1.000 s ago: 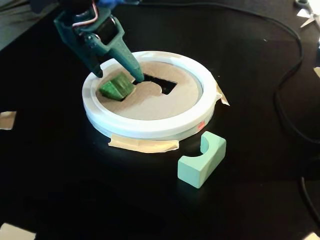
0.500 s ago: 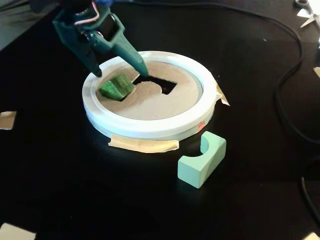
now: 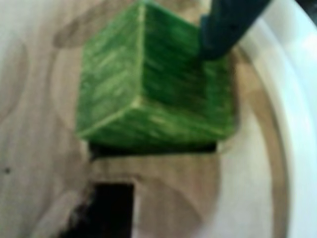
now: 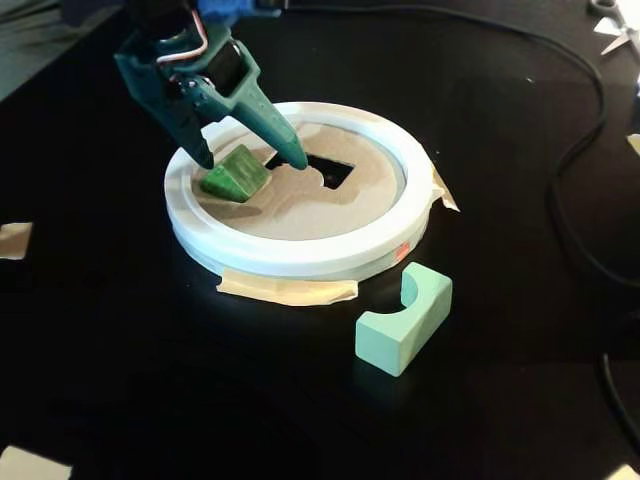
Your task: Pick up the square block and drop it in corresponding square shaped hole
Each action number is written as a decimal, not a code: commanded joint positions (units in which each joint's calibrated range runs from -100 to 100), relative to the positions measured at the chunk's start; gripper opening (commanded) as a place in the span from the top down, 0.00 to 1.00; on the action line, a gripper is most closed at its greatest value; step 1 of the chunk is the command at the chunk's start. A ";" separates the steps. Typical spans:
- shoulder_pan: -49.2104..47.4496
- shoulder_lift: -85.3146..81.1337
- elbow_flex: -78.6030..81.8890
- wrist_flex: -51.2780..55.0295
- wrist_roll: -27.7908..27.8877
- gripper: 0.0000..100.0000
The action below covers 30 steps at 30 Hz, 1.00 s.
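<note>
The green square block lies tilted on the wooden lid inside the white ring, at the lid's left side. In the wrist view the block fills the middle, its lower edge over a dark slit. My teal gripper straddles the block with the jaws spread wider than it. One finger touches the block's upper right corner; the other is out of the wrist view. A dark arch-shaped hole lies right of the block and also shows in the wrist view.
A pale green block with a half-round notch lies on the black table in front of the ring. Tape tabs hold the ring down. A black cable runs along the right side.
</note>
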 commanded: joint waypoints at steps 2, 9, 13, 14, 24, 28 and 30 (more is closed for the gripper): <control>-0.46 3.70 -4.11 -7.74 -0.15 0.04; -0.46 6.02 -4.11 -8.14 -0.15 0.04; -0.34 5.13 -4.21 -7.54 -0.29 0.04; -0.34 4.14 -4.11 -7.44 -0.29 0.04; 1.16 -11.26 -4.21 9.62 -0.10 0.03; 1.16 -14.31 -2.93 10.62 0.20 0.04; 1.28 -16.55 -0.56 12.83 0.24 0.04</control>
